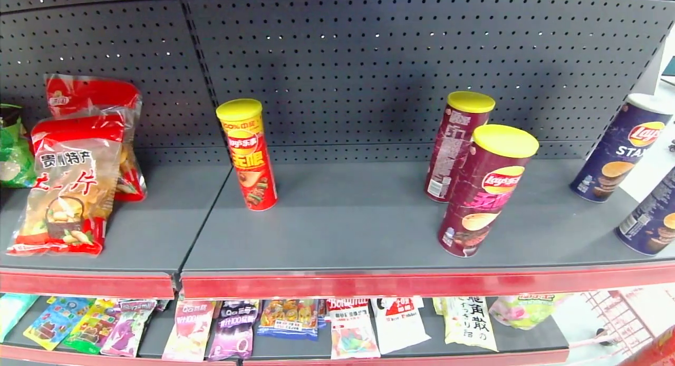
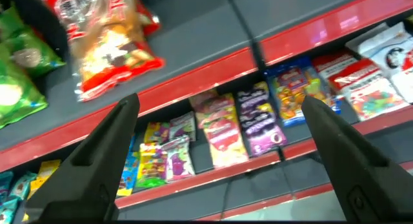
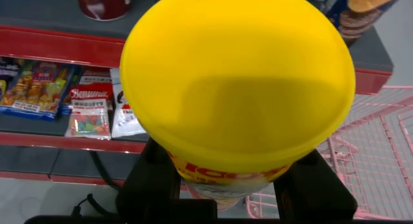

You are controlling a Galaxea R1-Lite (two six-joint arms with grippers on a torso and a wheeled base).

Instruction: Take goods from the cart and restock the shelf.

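The right gripper (image 3: 233,185) is clamped on either side of a chip can with a yellow lid (image 3: 237,75), holding it upright out in front of the shelf's (image 1: 337,223) red front edge, with the pink wire cart (image 3: 381,153) close by. The left gripper (image 2: 221,100) holds nothing, its fingers spread wide, facing the lower shelf of candy packets (image 2: 226,130). On the shelf a red can (image 1: 248,155) stands left of centre, two maroon cans (image 1: 488,189) stand together to its right, blue cans (image 1: 622,147) at the far right, and snack bags (image 1: 68,192) at the left.
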